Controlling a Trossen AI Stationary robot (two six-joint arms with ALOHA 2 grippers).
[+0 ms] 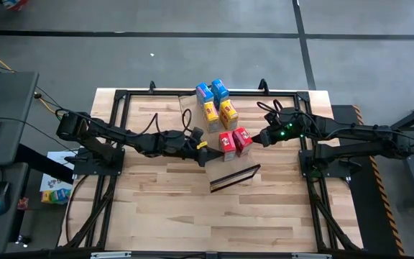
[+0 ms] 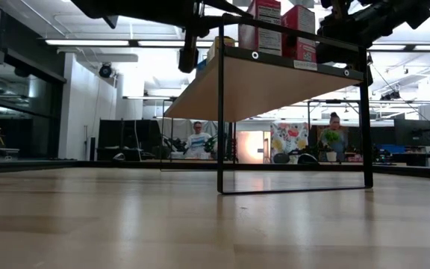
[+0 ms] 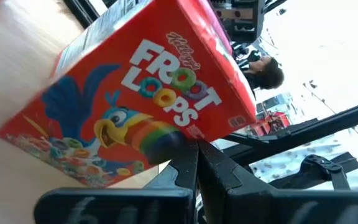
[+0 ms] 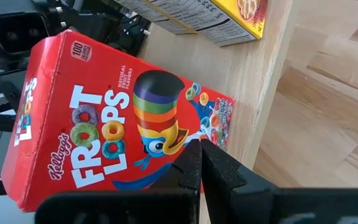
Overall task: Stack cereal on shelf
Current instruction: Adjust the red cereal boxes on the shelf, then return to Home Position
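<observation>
The shelf (image 2: 267, 82) is a tan board raised on a thin black frame (image 1: 234, 178). Six cereal boxes stand upright on it in pairs: blue (image 1: 204, 92) at the far end, yellow (image 1: 228, 113) in the middle, red at the near end. My left gripper (image 1: 205, 154) is shut, level at the left side of the left red box (image 1: 226, 142). My right gripper (image 1: 257, 137) is shut, level at the right side of the right red box (image 1: 242, 139). Each wrist view is filled by a red box's printed front. My left gripper's shut fingertips (image 3: 194, 152) reach level from the table's left toward the red box's printed front (image 3: 166, 134), near its edge; whether they touch it I cannot tell. My right gripper's shut fingertips (image 4: 197, 152) reach level from the table's right toward the other red box's front (image 4: 166, 134); touching or just short, I cannot tell. Both boxes stand on the shelf.
The shelf's tan top (image 4: 253, 81) shows beside the right red box, with a yellow box (image 4: 229, 15) behind it. The striped wooden tabletop (image 1: 192, 208) lies bare toward the near edge. People sit in the room beyond the table (image 2: 197, 138).
</observation>
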